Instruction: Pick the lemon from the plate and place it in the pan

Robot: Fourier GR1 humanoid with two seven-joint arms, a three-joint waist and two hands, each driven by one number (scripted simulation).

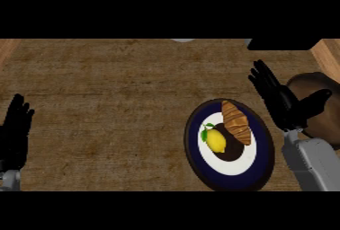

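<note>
- Lemon (215, 139) lay on the blue-rimmed plate (260, 173), beside a croissant (237, 121), just left of the right hand (282, 103)'s fingers.
- Right fingers straight and apart, holding nothing; pan (321, 92) partly hidden behind them.
- Left hand (15, 130) rested open at the edge.
- Judged: reach stage; next, swing left, curl round the lemon.

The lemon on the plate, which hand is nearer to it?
Right. The right hand is open just beyond the plate's right rim, near the lemon; the left hand rests far across the counter.

Yellow oval lemon (216, 140) with green leaf, lying on dark-blue-rimmed white round plate (260, 170); dark brown round pan (317, 83) at right edge.
</note>
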